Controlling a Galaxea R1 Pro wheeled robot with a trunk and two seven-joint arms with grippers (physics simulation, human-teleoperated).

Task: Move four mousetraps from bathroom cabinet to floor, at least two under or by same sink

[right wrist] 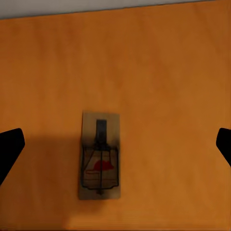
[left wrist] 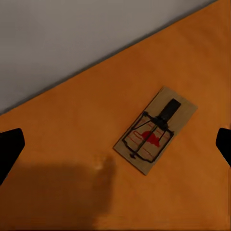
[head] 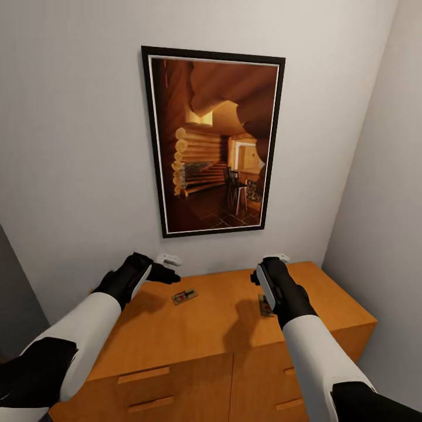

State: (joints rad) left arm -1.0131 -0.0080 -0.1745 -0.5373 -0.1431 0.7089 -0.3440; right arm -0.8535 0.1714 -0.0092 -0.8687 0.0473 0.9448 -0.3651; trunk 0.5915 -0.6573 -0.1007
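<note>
Mousetraps [left wrist: 155, 131] [right wrist: 100, 155] on cabinet [head: 223, 328] | below both grippers [head: 170, 265] [head: 275, 262] | fingers spread

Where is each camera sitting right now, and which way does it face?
Head view: on the head, facing forward and down at the cabinet top and a framed picture; both arms, left gripper, right gripper.
Left wrist view: above the cabinet top, facing down at the left mousetrap; dark fingertips.
Right wrist view: the same, over the right mousetrap.
Shared: head view shows both traps.
</note>
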